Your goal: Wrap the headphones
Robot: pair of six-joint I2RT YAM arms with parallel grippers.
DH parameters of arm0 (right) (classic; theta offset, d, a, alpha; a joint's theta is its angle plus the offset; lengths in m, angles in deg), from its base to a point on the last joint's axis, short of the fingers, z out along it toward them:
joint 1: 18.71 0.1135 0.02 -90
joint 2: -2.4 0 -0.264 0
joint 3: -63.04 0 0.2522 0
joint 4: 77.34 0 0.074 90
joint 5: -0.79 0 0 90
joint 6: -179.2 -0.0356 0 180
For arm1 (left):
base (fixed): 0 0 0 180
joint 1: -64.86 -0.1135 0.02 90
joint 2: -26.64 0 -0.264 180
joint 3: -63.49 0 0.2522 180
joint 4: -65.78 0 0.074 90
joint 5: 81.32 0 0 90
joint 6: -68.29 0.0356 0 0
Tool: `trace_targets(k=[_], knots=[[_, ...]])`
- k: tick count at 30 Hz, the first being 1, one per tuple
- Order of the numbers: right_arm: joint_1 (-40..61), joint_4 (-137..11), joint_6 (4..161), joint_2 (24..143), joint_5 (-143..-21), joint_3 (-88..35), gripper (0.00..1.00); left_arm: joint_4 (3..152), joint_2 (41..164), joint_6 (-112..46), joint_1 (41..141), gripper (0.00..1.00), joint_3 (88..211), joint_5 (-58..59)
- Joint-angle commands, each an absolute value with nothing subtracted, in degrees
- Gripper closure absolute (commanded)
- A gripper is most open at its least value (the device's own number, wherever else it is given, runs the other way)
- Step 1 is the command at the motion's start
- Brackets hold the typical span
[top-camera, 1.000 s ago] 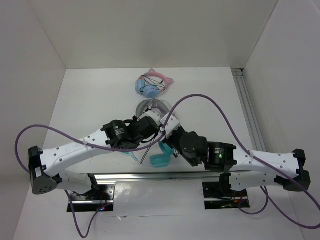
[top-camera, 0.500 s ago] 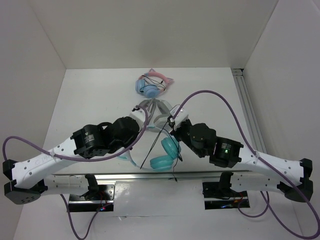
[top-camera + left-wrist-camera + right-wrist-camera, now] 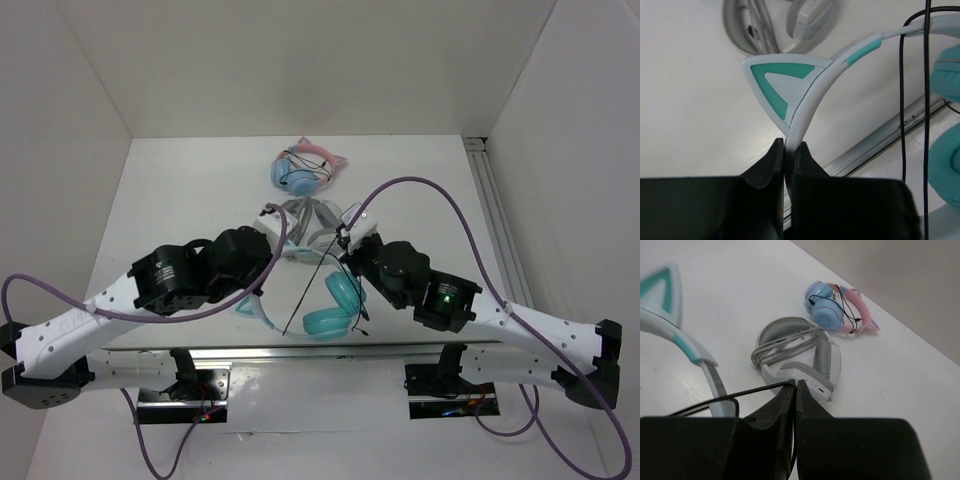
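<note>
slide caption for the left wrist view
Left tool shut on the headphones at the headband, beside a cat ear; black cable alongside.

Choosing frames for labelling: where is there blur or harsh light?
Top external: even light, soft shadows, all sharp. Left wrist: cat ear crisp, teal ear cup at right edge blurred. Right wrist: cat ear at left edge smeared, grey headphones sharp.

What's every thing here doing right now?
left gripper: shut on the headband of the teal headphones.
right gripper: shut on the black cable.
teal headphones: not wrapped yet.
black cable: pulled straight, not wound.
grey-white headphones: folded, cable wrapped.
blue-and-pink headphones: folded, cable wrapped.
</note>
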State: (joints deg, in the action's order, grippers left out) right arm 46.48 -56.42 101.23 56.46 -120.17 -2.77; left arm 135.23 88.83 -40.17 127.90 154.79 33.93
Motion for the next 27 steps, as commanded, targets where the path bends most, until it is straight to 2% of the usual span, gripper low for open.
trace_targets(k=[1,2,5,7,11,20,21,22,25,26,27], knots=[[39.75,-64.10,101.16,57.85,-127.98,-3.71,0.93,146.94,87.89,-42.35,128.84,1.00,161.52,38.26],[36.69,-62.89,99.85,59.51,-126.23,-4.58,0.93,149.57,88.42,-43.15,128.84,1.00,163.71,40.82],[30.72,-61.03,96.77,62.85,-124.46,-7.31,0.85,149.59,88.43,-40.45,128.84,1.00,164.44,38.49],[28.06,-60.50,95.53,65.58,-123.84,-8.54,0.85,149.07,88.43,-39.82,128.84,1.00,164.44,36.28],[21.13,-61.98,92.98,66.12,-115.27,-8.55,0.85,147.92,87.29,-38.76,128.84,1.00,163.91,31.45],[19.96,-71.04,86.13,64.45,-97.83,0.75,0.89,146.25,85.52,-39.28,128.84,1.00,164.61,31.53],[19.96,-72.00,85.51,63.84,-97.83,1.81,0.83,146.25,86.13,-39.29,128.84,1.00,164.61,32.05],[20.83,-72.88,84.98,63.83,-96.69,2.69,0.74,146.25,86.14,-40.16,128.84,1.00,165.14,32.05],[20.84,-76.05,84.28,61.38,-86.72,6.21,0.64,146.78,87.28,-40.87,128.84,1.00,166.54,33.29],[20.84,-77.27,84.28,60.15,-84.84,7.52,0.57,146.78,87.89,-41.65,128.84,1.00,167.42,34.07],[20.84,-77.29,84.28,59.62,-84.04,7.54,0.55,147.30,88.59,-42.36,128.84,1.00,167.95,34.08]])
